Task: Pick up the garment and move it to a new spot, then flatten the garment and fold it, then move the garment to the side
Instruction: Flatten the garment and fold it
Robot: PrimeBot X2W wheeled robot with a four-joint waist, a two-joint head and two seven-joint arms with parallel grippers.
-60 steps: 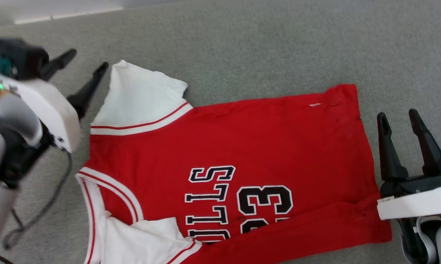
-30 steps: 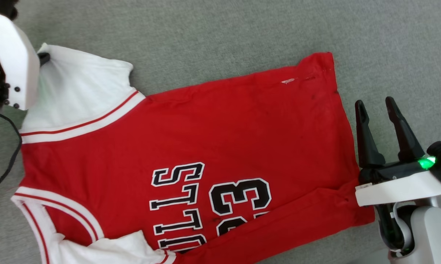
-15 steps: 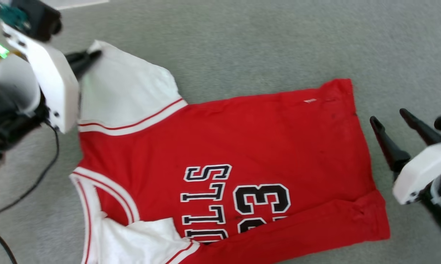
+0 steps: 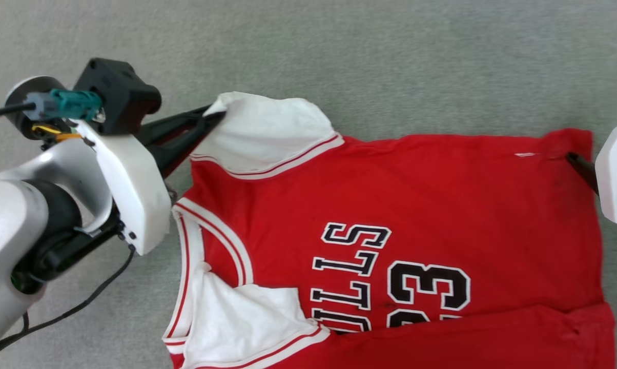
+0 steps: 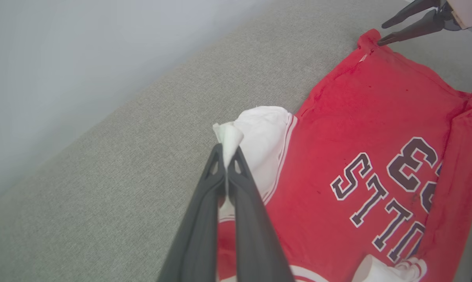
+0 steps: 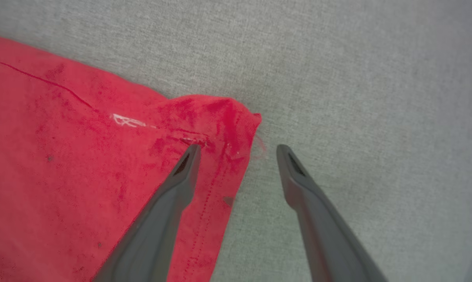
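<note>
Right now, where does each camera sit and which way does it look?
Head view: on the head, looking down at the jersey; left gripper pinches its white sleeve.
Left wrist view: along that arm's shut fingers, toward the jersey; right gripper at top right.
Right wrist view: along its open fingers straddling the hem corner.
Shared: both wrist views show that hem corner.

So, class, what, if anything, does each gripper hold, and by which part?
The left gripper pinches the garment by the tip of a white sleeve; the right gripper, open, holds nothing.
</note>
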